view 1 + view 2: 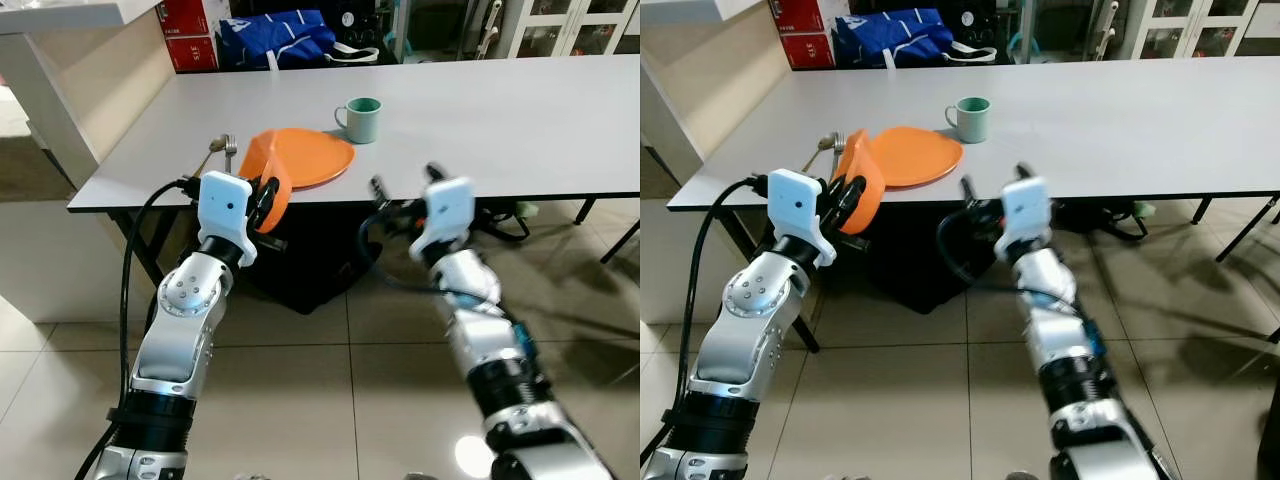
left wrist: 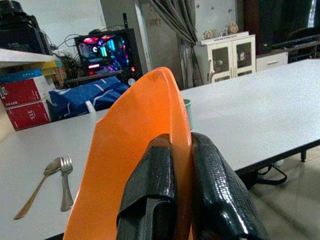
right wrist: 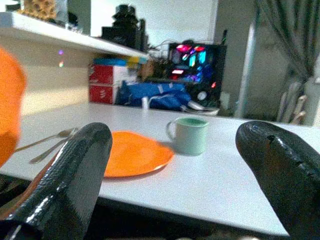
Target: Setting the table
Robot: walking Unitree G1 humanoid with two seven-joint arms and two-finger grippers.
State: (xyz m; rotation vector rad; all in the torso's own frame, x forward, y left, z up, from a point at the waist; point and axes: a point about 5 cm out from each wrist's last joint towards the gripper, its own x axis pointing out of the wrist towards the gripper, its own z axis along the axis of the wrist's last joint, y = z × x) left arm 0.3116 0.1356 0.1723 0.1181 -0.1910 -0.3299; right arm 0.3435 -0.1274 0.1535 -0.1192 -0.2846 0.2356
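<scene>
My left gripper (image 1: 265, 200) is shut on an orange plate (image 1: 268, 172), holding it on edge at the front rim of the grey table (image 1: 520, 120); its black fingers (image 2: 150, 195) pinch the plate's rim. A second orange plate (image 1: 318, 158) lies flat on the table just behind. A pale green mug (image 1: 362, 119) stands beyond that plate. A spoon and fork (image 1: 222, 148) lie side by side to its left. My right gripper (image 1: 405, 180) is open with nothing in it, level with the table's front edge and to the right of the plates.
A blue bag (image 1: 280, 38) and red boxes (image 1: 190, 35) sit behind the table's far edge. A white counter (image 1: 60, 90) stands at the left. Black cables (image 1: 500, 220) hang under the table above the tiled floor. The table's right half is bare.
</scene>
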